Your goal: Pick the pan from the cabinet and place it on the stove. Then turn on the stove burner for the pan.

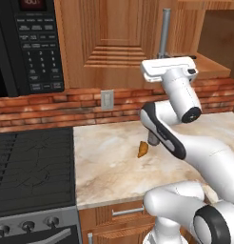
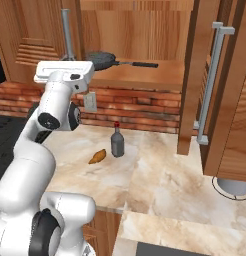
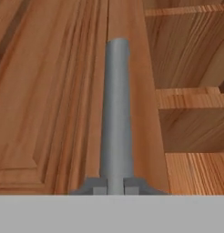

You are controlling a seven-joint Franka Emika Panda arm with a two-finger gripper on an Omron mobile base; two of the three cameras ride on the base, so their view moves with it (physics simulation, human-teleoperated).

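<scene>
tool (image 2: 70,59): i see it up against the cabinet (image 1: 104,43) door's silver bar handle (image 3: 116,113); i cannot tell its opening.
pan (image 2: 101,60): sits on the open cabinet shelf, handle pointing right.
stove (image 1: 33,167): left of the table (image 1: 119,167).

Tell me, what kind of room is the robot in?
A kitchen, most likely. There is a black stove with knobs, a microwave above it, wooden cabinets, and a pan on a shelf.
</scene>
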